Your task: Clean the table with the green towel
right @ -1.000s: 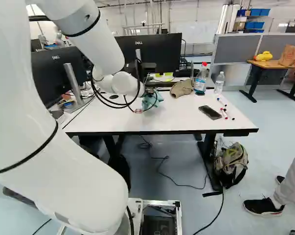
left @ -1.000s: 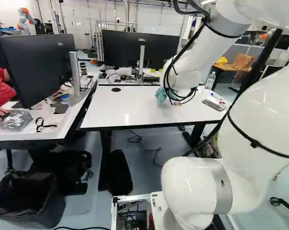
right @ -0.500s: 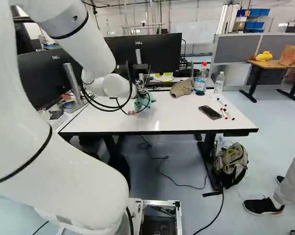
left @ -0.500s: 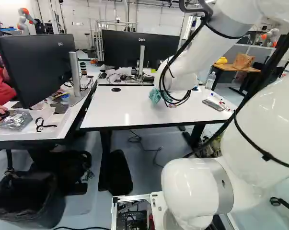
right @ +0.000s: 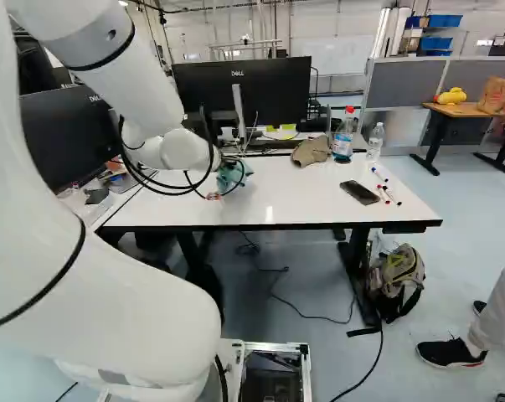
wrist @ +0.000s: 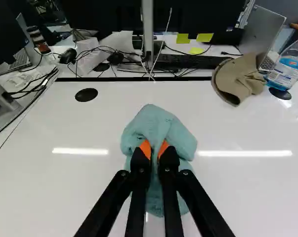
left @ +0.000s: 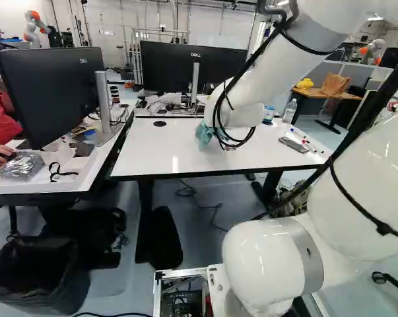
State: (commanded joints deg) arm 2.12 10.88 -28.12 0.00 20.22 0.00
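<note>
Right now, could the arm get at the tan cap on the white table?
Probably: the tan cap lies ahead and to one side of the gripper, with nothing standing between them. But it is shut on the green towel, which it would need to release first.

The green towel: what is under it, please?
White table shows around the towel, pinched in the gripper. Directly below, the table is covered: any dirt there cannot be seen.

The white arm (left: 278, 66) reaches over the white table (left: 152, 152), the green towel (left: 203, 133) showing at its end.
</note>
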